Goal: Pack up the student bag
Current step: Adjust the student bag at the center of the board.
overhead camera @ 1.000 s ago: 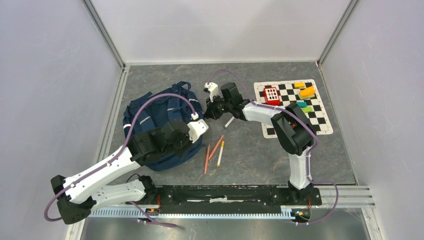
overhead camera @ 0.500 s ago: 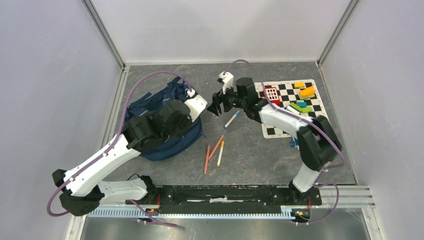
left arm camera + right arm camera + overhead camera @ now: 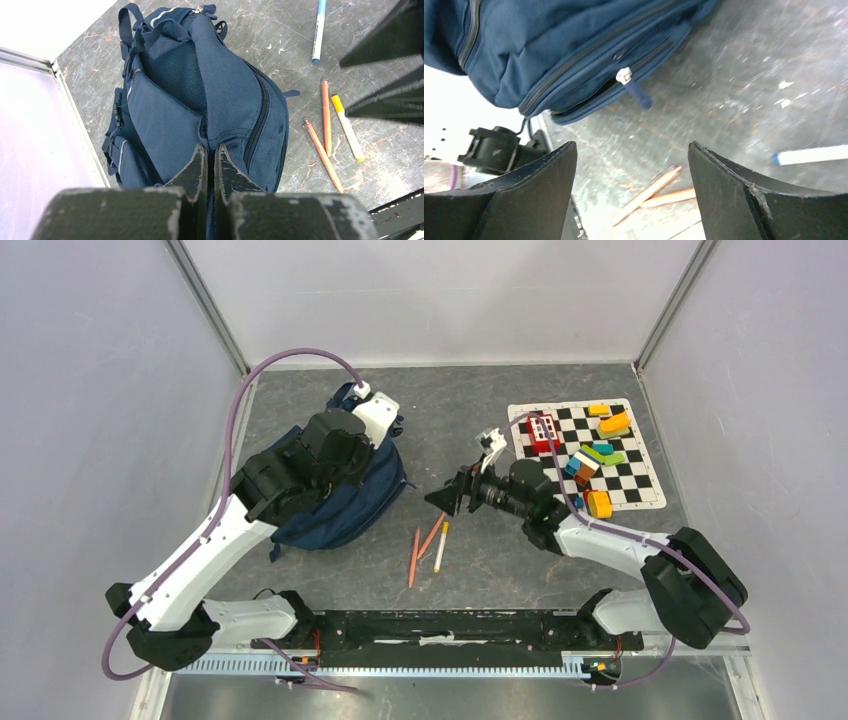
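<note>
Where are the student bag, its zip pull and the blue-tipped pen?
student bag [image 3: 227, 95]: left wrist view, navy fabric beside the long zip.
zip pull [image 3: 634, 89]: right wrist view, blue tab below the slider.
blue-tipped pen [image 3: 318, 30]: left wrist view, white barrel.

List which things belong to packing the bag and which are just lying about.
Job: student bag; likely contents: orange pencils, yellow-capped marker, blue-capped pen.
Lying about, probably: chequered mat, toy blocks on it.

We've got the bag [image 3: 340, 495] on the left of the table [image 3: 480, 390], the mat [image 3: 640, 485] with blocks [image 3: 590, 455] on it back right, and two pencils [image 3: 420, 545] plus a marker [image 3: 441, 545] between them, nearer the front.
</note>
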Controlling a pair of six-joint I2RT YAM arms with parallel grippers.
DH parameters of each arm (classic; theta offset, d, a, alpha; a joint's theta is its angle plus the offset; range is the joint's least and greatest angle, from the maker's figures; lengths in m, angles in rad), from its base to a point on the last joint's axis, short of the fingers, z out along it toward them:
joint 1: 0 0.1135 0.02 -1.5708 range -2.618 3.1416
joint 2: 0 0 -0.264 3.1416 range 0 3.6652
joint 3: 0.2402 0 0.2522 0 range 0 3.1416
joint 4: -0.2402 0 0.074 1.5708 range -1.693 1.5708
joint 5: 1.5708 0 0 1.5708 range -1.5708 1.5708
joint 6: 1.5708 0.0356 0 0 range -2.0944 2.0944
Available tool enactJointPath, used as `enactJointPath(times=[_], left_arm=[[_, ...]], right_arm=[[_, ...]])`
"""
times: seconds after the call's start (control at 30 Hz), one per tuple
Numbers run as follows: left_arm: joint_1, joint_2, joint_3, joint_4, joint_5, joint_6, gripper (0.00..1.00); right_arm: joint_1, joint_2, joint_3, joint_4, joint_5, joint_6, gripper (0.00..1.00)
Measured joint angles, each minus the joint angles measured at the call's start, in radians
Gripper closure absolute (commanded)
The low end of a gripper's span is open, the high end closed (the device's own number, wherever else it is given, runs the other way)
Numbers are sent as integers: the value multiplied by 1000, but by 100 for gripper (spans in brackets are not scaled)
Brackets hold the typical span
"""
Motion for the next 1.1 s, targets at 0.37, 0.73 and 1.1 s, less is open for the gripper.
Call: enactJointPath(times=[0.37,0.73,1.1], left_arm=[[24,0,5,5,24,-1,98],[34,0,5,8,32,-1,98],[43,0,5,13,33,0,98]], right_arm=[[243,145,-30,216,159,270,19],[302,364,171,202,211,321,25],[317,513,286,151,248,331,58]])
